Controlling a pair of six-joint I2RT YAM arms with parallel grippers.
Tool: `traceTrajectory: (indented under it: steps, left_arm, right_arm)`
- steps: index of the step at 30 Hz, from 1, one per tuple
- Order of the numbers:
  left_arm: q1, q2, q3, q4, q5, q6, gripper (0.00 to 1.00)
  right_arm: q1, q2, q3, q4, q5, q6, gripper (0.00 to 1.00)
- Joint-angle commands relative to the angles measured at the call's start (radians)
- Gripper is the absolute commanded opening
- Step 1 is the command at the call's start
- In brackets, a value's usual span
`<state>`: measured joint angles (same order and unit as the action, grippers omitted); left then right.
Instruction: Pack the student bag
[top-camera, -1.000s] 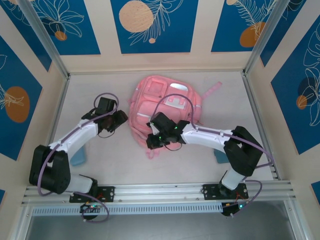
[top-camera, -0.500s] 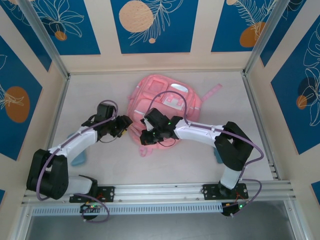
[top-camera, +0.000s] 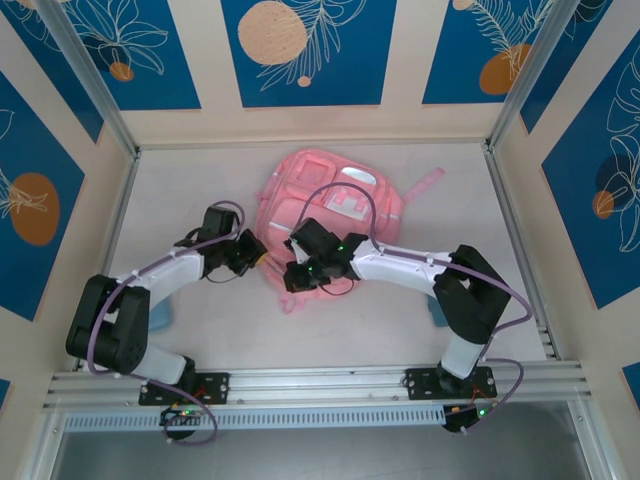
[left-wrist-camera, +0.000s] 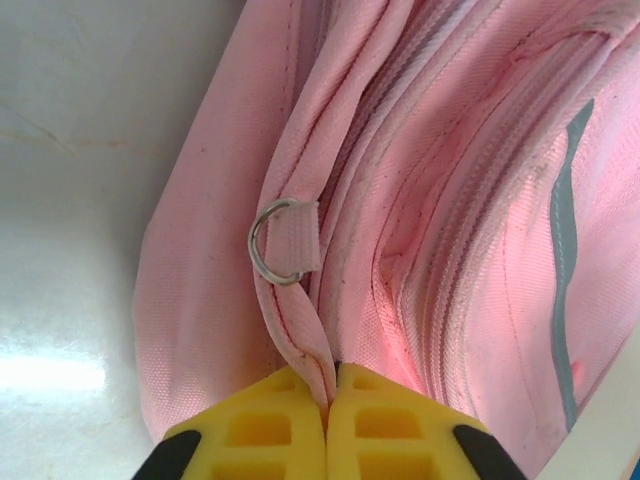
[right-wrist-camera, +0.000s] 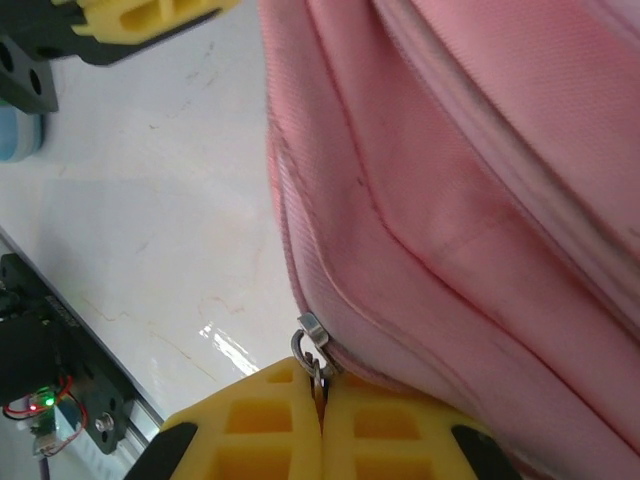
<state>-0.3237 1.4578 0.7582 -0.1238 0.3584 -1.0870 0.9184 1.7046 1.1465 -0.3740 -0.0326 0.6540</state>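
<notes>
**Student bag** (top-camera: 330, 205): pink, lying flat on the table.
- Step, as judged: opening a zip.
- Left gripper (left-wrist-camera: 328, 385): clamped on the bag's side seam, just below a metal D-ring (left-wrist-camera: 272, 243).
- Right gripper (right-wrist-camera: 320, 385): pinched on the zipper pull (right-wrist-camera: 311, 345) at the bag's near edge.
- Next: draw the pull along while the seam is held taut.
- Contents: compartments look zipped, interior hidden.

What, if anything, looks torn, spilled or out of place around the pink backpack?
Nothing stands out. The soft pink fabric backpack lies flat, no tears visible. Left gripper is shut on a side seam near the metal D-ring; right gripper is shut on the metal zipper pull.
</notes>
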Motion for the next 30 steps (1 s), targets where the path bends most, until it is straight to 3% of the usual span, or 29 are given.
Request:
traceTrajectory:
  steps: [1,5,9,14,19,26,30]
  left_arm:
    - [-0.002,-0.002,0.035,-0.038,-0.058,0.056,0.02]
    - [0.009,-0.014,0.066,-0.106,-0.099,0.107,0.01]
    - [0.021,-0.032,0.081,-0.147,-0.123,0.140,0.01]
    - [0.029,-0.058,0.085,-0.181,-0.141,0.151,0.01]
    - [0.029,-0.099,0.090,-0.232,-0.167,0.156,0.05]
    - [0.030,-0.179,0.096,-0.335,-0.166,0.148,0.33]
    - [0.030,-0.248,0.090,-0.418,-0.208,0.152,0.44]
  right_arm:
    - [0.010,-0.112,-0.085,-0.092,0.092,-0.023,0.00]
    - [-0.011,-0.212,-0.233,-0.118,0.220,-0.041,0.00]
    - [-0.091,-0.329,-0.358,-0.131,0.271,-0.040,0.00]
    - [-0.225,-0.421,-0.408,-0.135,0.245,-0.023,0.00]
    - [-0.231,-0.402,-0.353,-0.083,0.150,-0.067,0.00]
    - [-0.099,-0.233,-0.164,-0.031,0.058,-0.147,0.00]
    - [-0.053,-0.144,-0.053,-0.007,0.029,-0.145,0.00]
